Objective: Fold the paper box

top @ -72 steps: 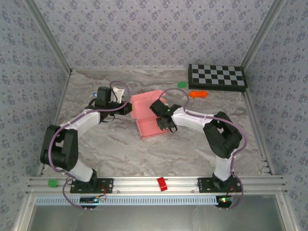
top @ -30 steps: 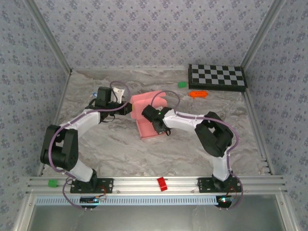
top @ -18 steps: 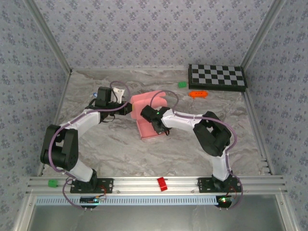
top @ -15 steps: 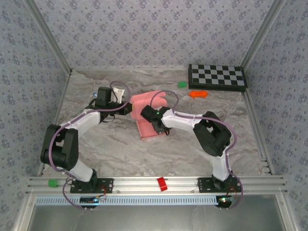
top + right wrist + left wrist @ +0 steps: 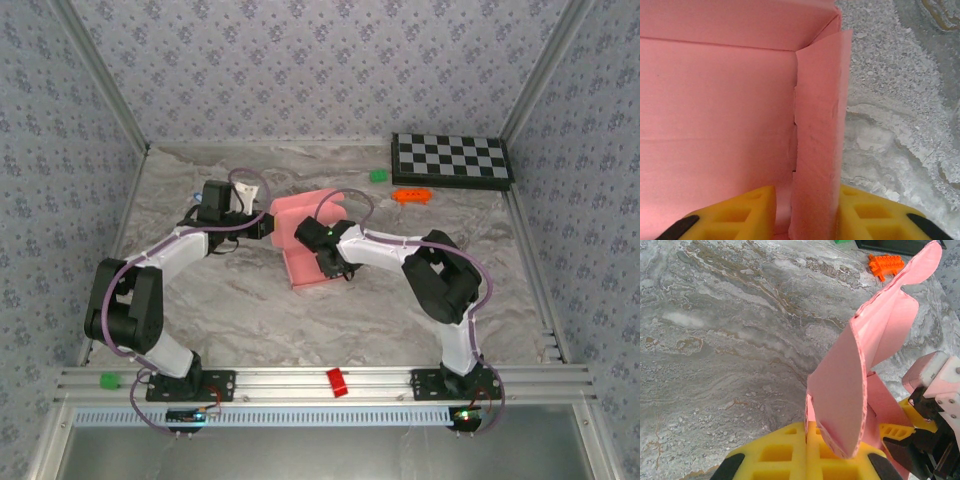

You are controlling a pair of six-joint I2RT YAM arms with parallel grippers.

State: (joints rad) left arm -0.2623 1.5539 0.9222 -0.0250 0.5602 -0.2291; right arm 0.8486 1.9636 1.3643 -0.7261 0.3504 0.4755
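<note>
The pink paper box lies half folded at mid table, its walls partly raised. My left gripper holds its left edge. In the left wrist view the yellow fingers of this gripper are pressed together on thin pink card, and a tall curved flap stands above them. My right gripper reaches into the box from the right. In the right wrist view this gripper straddles an upright side wall. The right pad touches it and a small gap shows on the left. The box floor lies beyond.
A checkerboard lies at the back right, with an orange toy in front of it and a green block to its left. A red block and a green block sit on the front rail. The right arm is close to the left gripper.
The right gripper has moved slightly left and straddles a side wall. The rear flap has curled up. The left gripper has kept its hold.
</note>
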